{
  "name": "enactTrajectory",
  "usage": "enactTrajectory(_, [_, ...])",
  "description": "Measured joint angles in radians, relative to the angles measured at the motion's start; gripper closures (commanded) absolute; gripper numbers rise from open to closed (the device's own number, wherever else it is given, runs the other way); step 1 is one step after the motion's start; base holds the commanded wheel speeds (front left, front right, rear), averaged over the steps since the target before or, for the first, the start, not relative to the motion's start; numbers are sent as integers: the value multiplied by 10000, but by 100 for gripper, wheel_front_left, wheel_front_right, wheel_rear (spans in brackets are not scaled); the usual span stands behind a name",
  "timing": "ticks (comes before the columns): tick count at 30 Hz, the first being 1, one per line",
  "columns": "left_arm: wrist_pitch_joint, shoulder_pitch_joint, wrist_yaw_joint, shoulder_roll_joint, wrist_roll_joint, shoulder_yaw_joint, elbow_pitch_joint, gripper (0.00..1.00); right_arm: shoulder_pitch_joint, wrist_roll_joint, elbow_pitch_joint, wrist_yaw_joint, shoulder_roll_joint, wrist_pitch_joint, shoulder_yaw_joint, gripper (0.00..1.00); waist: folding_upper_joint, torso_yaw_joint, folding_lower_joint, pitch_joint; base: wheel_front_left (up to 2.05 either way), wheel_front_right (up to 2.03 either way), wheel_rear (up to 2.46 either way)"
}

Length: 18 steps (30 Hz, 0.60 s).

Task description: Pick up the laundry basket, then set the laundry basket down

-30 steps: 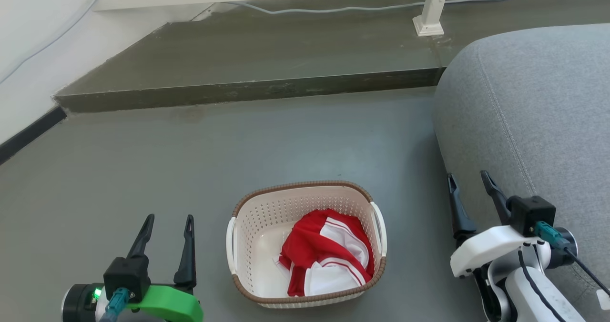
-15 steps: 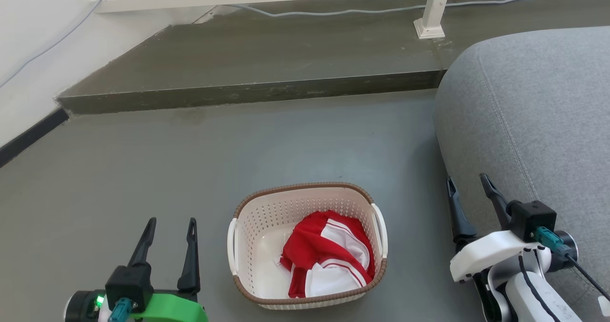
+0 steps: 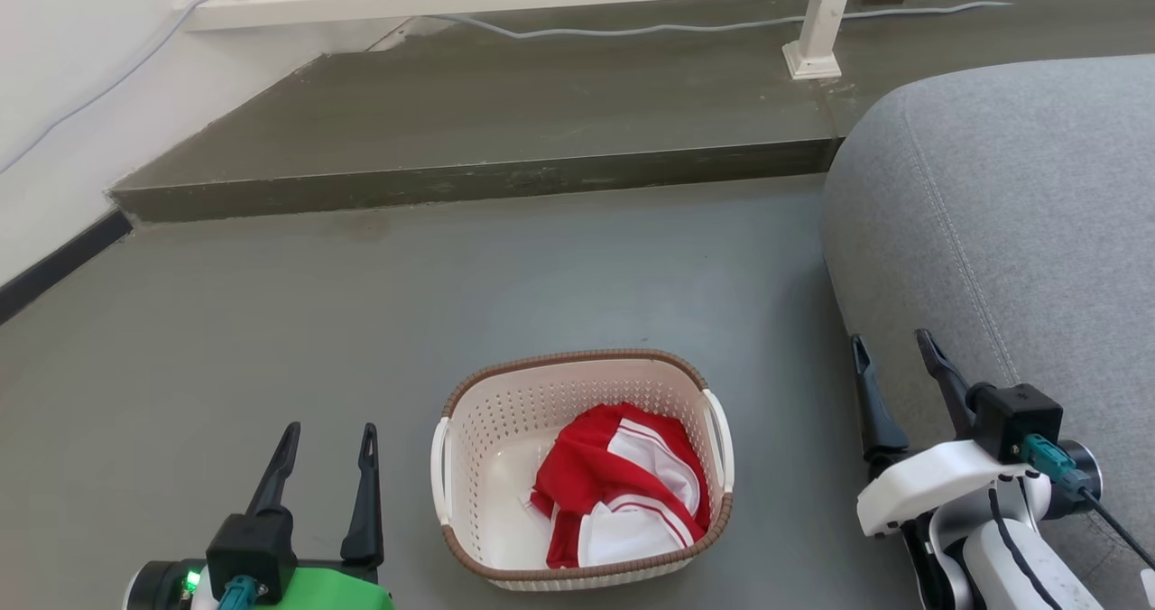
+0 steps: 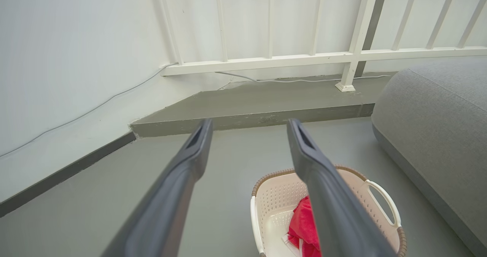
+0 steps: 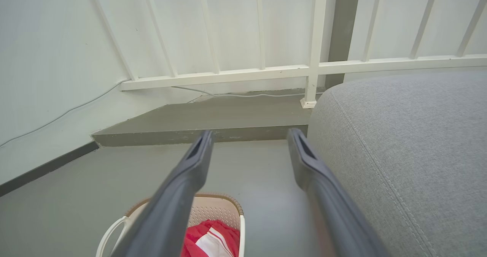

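Laundry basket (image 3: 469,429) on floor, red-and-white garment (image 3: 623,484) inside

Lower left of head view: left gripper (image 3: 329,429), fingers (image 3: 364,493) pointing up the frame, spread apart, touching nothing. Behind them is a black camera block (image 3: 253,545) on a green wrist shell (image 3: 316,592), with a small green light (image 3: 191,580) lit.

Lower right: right gripper (image 3: 888,337), fingers likewise parted and free, leaning slightly left. White wrist housing (image 3: 929,485) below them, with a teal connector (image 3: 1047,455) at the side and a black cable (image 3: 1114,524) trailing off.

Both wrist views: two dark fingers rise from the bottom edge with a wide gap between the tips.
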<state>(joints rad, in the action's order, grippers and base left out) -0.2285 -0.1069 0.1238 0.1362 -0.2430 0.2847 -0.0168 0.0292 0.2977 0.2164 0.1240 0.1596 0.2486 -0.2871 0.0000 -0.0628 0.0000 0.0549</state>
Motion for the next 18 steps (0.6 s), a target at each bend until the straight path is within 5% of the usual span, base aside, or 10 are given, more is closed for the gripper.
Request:
enactTrajectory(3, [42,-17,0,-38,102,-6,63,0,-39,0,-40,0,8,-46,61,0,0,-10,0,-21,0,0,0])
enactTrajectory(4, [84,-20,-2,-44,102,0,77,100,-62,0,-50,-2,8,-63,67,100,0,-13,0,-23,0,0,0])
enactTrajectory(18, [88,-295,-105,-228,-581,236,-328,100,-584,681,382,-127,-282,-100,56,100,0,33,0,-51,0,0,0])
